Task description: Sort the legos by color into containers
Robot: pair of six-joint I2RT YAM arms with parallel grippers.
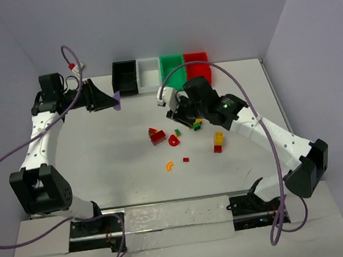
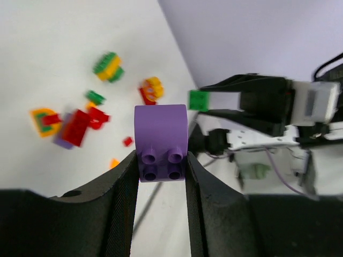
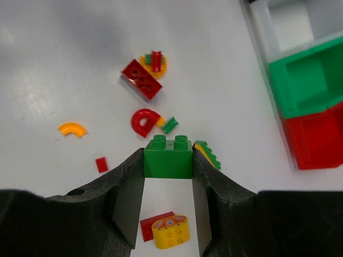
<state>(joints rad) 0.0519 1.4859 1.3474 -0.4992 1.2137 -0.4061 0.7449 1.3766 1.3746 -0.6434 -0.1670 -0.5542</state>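
My left gripper is shut on a purple lego with a rounded top, held above the table just left of the black container. The same purple lego shows at the jaw tips from above. My right gripper is shut on a green lego above the loose pile, in front of the green container. The white, green and red containers stand in a row beside the black one. The right gripper hides its brick from above.
Loose legos lie mid-table: a red brick stack, a red arch, an orange curve, a small red tile, a yellow piece on red and a green-yellow piece. A purple cable loops left.
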